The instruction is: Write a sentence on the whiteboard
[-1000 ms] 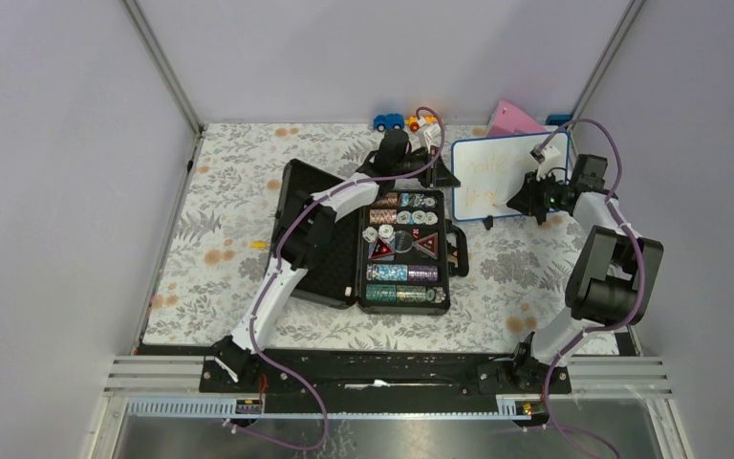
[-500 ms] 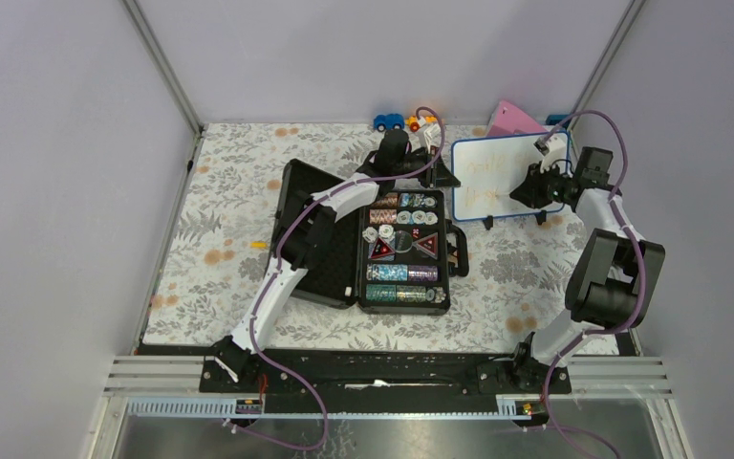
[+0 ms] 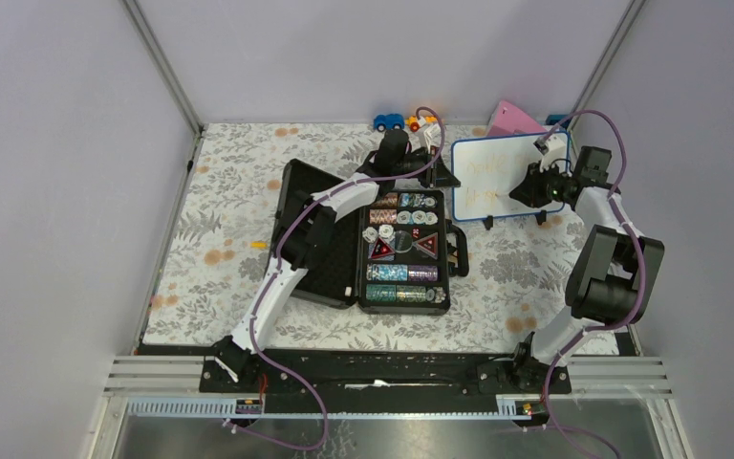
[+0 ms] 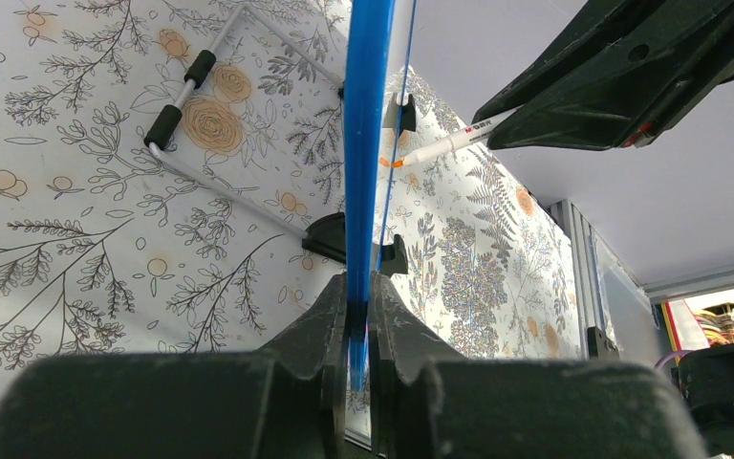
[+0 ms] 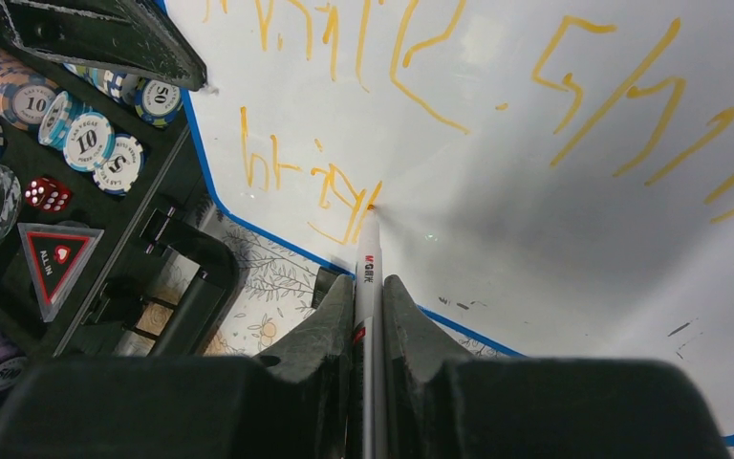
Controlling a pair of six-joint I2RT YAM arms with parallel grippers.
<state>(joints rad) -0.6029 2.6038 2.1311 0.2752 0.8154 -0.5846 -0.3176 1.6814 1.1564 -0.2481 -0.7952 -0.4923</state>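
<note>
Blue-framed, the whiteboard [image 3: 487,172] stands far right, seen from above. Left wrist: the left gripper [image 4: 358,296] is pinched tight on its thin edge; light and tippy, I'd say, so hold there. Right wrist: the right gripper [image 5: 367,296] clamps a marker [image 5: 367,258], tip on the orange sentence [image 5: 344,196].

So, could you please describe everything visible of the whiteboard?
The whiteboard is a small white rectangle with a thin blue frame, rounded corners and black feet. It stands leaning back on the floral cloth, far right. The left hand pinches its blue edge. The right hand holds a marker tip against its face, among pale orange handwritten strokes.
</note>
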